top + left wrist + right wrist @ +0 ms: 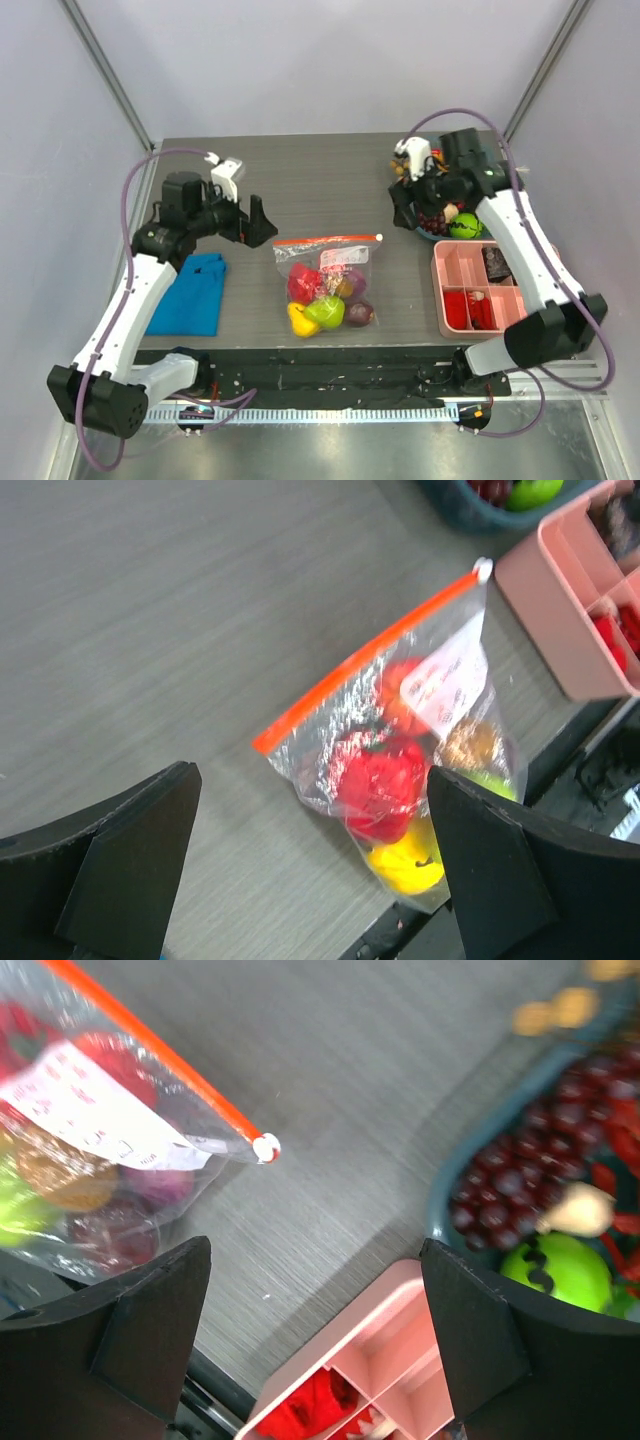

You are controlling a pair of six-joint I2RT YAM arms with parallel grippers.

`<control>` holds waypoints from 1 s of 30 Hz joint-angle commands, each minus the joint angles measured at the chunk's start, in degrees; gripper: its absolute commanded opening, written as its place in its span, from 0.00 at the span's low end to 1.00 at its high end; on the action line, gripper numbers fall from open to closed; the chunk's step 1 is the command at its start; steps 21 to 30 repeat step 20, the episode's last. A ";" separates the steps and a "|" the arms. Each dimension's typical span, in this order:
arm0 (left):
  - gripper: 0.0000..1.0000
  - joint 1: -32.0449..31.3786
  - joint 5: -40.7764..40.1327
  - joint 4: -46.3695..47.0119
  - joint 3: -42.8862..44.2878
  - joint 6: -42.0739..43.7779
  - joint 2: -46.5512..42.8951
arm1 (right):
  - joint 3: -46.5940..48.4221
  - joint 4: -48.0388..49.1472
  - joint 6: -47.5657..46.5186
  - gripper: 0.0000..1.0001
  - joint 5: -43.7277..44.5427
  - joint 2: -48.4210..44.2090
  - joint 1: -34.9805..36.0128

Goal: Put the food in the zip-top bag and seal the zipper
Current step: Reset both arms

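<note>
Clear crinkly plastic marks the zip-top bag point(325, 285), which lies flat at the middle of the bench point(300, 180), a little nearer the near edge than the far one. The food point(318, 300) is inside it: red, yellow, green and purple pieces bunched toward the bag's near end, under a white label. The zipper point(328, 241) runs along the bag's far edge as one straight orange-red strip, with its white end piece point(379, 237) at the right end; whether the strip is pressed fully closed cannot be told. The left tool point(258, 225) hangs just beyond the bag's far-left corner, its two black fingers point(130, 865) spread wide with nothing between them, and its wrist view looks down on the bag between them. The right tool point(405, 210) is off the bag's far-right corner, toward the right edge and beside the dark bowl point(428, 235) of grapes and a green fruit, its fingers point(480, 1330) likewise wide apart and empty. Neither tool touches the bag. A blue cloth point(190, 290) lies by the left edge, and a pink tray point(443, 290) sits by the right edge, near the bag.
</note>
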 commanded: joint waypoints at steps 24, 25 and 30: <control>1.00 0.49 -15.01 -20.41 12.58 -1.85 6.51 | -23.28 11.46 25.65 0.97 -13.50 -25.25 -23.33; 1.00 0.49 -15.01 -20.41 12.58 -1.85 6.51 | -23.28 11.46 25.65 0.97 -13.50 -25.25 -23.33; 1.00 0.49 -15.01 -20.41 12.58 -1.85 6.51 | -23.28 11.46 25.65 0.97 -13.50 -25.25 -23.33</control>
